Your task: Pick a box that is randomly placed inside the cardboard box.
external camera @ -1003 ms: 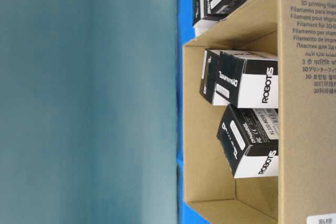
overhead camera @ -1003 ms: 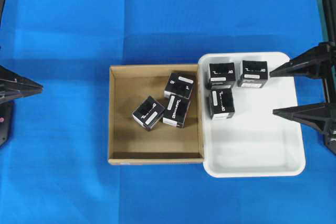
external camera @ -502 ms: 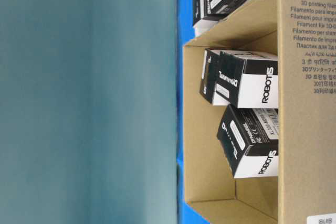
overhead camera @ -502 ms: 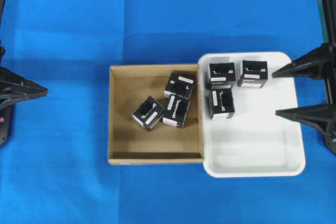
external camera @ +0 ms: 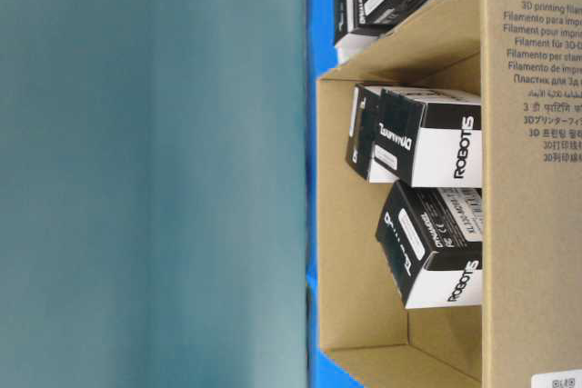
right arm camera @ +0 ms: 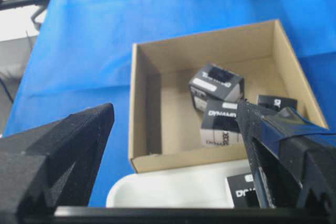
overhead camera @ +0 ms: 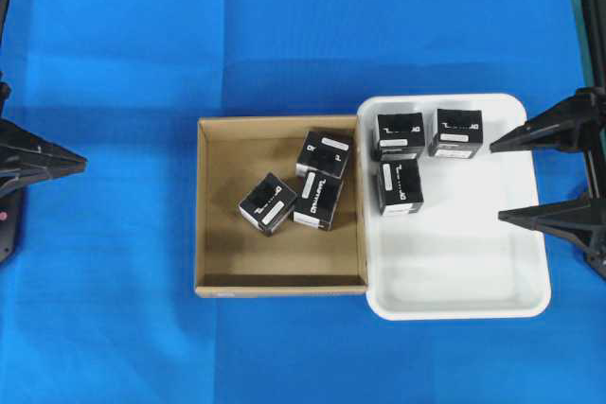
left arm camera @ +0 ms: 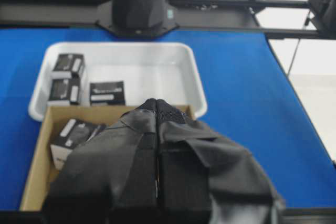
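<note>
Three black boxes (overhead camera: 317,200) cluster in the right half of the cardboard box (overhead camera: 221,205). Just right, a white tray (overhead camera: 473,262). Right end effector (overhead camera: 519,175) gapes wide, empty. Left end effector (overhead camera: 83,163), far left, pinched closed, empty.

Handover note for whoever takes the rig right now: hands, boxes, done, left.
Left hand: shut, empty, at the left edge over the blue cloth.
Right hand: open wide, empty, at the white tray's right rim.
Cardboard box: three black cartons, the leftmost tilted against its neighbour.
White tray: three black cartons near its far-left corner.
Done: judging by the tray, possibly three moved.
Left: pick a carton from the cardboard box.
</note>
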